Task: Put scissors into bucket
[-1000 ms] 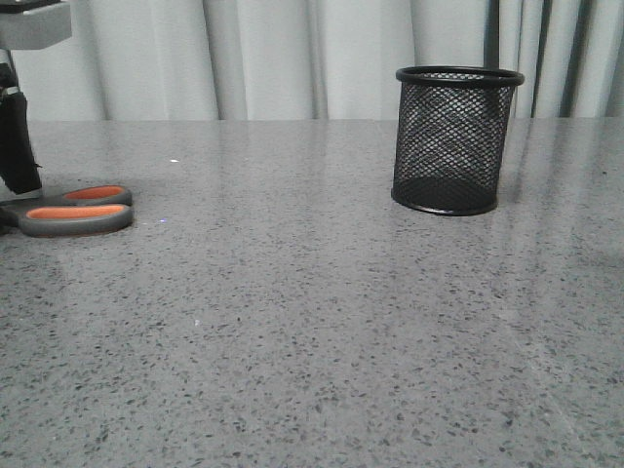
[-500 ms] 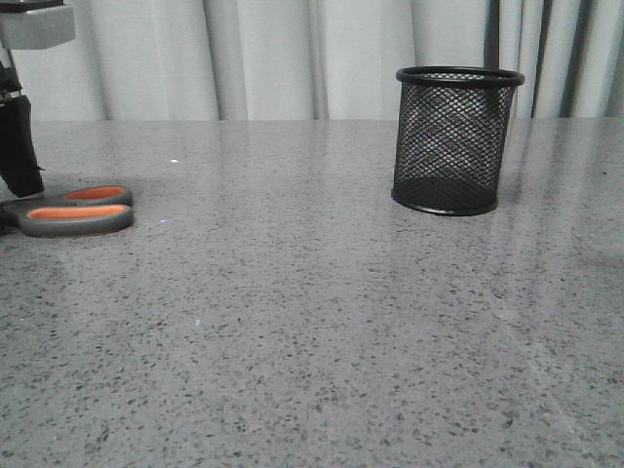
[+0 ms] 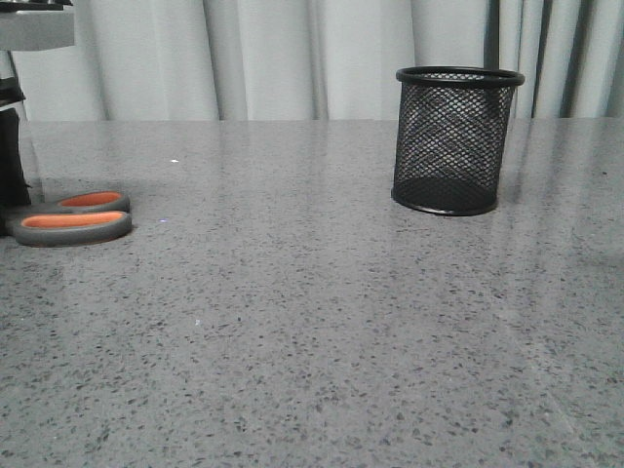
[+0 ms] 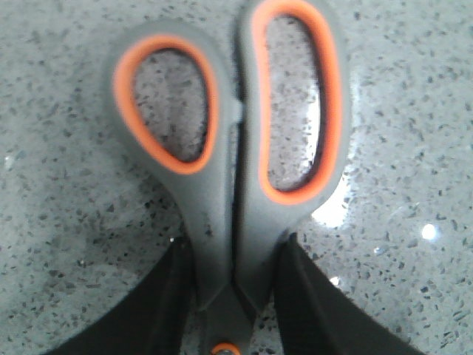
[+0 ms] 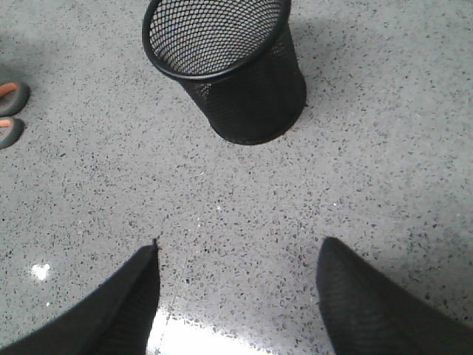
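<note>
The scissors [image 3: 73, 219] lie flat at the table's far left, showing dark grey handles with orange-lined loops; the blades are hidden past the frame edge. My left gripper [image 3: 12, 166] stands over them. In the left wrist view the scissors [image 4: 222, 214] sit between its black fingers [image 4: 166, 303], which flank both sides of the handle neck just above the pivot; the left gripper [image 4: 235, 259] is closing but not yet shut on them. The bucket [image 3: 456, 141], a black mesh cup, stands upright at the back right. My right gripper [image 5: 236, 251] is open and empty, hovering short of the bucket [image 5: 244, 81].
The grey speckled tabletop [image 3: 292, 322] stretches between the scissors and the bucket. Pale curtains [image 3: 273, 58] hang behind the table's far edge. The scissor loops also show at the edge of the right wrist view [image 5: 9, 111].
The scissor handles have shifted slightly left and toward the front. My left gripper has moved a little left at the frame edge. The bucket has not moved.
</note>
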Controlling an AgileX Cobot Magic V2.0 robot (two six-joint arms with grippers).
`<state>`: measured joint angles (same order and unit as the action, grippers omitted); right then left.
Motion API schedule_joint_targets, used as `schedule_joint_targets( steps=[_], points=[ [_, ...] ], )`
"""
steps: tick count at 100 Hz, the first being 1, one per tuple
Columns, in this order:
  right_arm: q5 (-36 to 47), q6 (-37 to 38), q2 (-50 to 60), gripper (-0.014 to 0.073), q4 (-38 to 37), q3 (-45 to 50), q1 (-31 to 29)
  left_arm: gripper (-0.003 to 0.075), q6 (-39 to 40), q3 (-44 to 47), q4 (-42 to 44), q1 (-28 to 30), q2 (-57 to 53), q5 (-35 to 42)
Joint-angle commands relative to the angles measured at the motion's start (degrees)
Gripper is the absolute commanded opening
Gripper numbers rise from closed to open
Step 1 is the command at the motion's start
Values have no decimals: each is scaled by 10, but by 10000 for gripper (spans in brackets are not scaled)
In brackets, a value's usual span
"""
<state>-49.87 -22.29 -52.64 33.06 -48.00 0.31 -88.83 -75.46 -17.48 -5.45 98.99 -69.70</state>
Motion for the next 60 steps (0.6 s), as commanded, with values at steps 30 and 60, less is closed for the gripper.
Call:
schedule_joint_targets(
  steps=[30, 60],
  points=[
    [20, -9, 3, 415, 19, -19, -3, -21, 77, -32, 0, -3, -11, -23],
    [20, -9, 3, 415, 56, -20, -3, -21, 130, -105, 24, -34, -77, -23]
  ],
)
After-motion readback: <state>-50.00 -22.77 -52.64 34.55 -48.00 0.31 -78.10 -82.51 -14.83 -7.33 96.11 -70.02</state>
